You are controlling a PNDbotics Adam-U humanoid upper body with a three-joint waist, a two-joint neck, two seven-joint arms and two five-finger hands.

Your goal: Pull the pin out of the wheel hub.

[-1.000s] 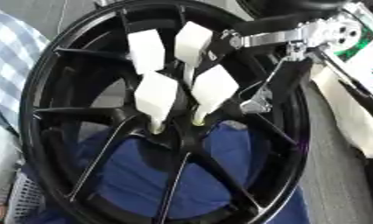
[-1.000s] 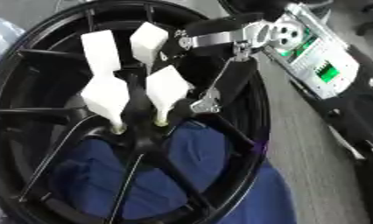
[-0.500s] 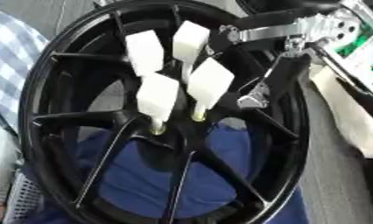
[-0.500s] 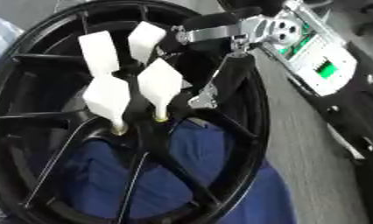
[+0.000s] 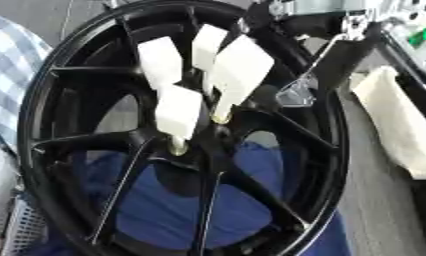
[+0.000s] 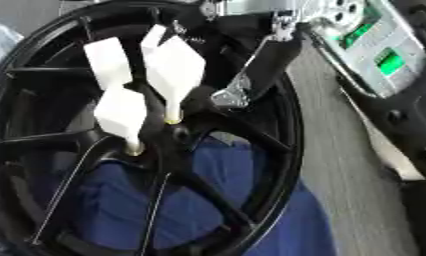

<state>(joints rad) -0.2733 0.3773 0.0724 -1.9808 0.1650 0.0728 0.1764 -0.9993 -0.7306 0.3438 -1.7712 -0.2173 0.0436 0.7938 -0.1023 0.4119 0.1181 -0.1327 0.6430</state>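
Black and glossy, the wheel hub point(image 5: 326, 165) fills most of both eye views, standing tilted with its thin spokes running out from the dark centre to the rim. Through the gaps between the lower spokes a blue cloth point(image 5: 177, 210) shows behind it.

Four white pins stand at the centre of the hub, each a chunky white block on a thin stem with a brass-coloured tip. The nearest pin point(image 5: 179, 114) sits with its tip at the hub centre, on the lower left of the cluster. Beside it, to the right, a larger-looking pin point(image 5: 241, 67) leans towards the upper right, its brassy tip point(image 5: 219, 118) just above the centre. Two more pins point(image 5: 159, 61) rise behind these, close together.

The right robot hand point(image 6: 251, 75) comes in from the upper right — a black finger with a silver tip point(image 6: 230, 95) reaches down across the rim and ends just beside the leaning pin. Whether it touches the pin cannot be told, nor whether the fingers are spread or pinching. Behind it lies the silver and green forearm point(image 6: 374, 45).

A checked cloth point(image 5: 11, 75) shows at the left edge, and a pale cloth point(image 5: 400, 125) lies to the right of the rim.
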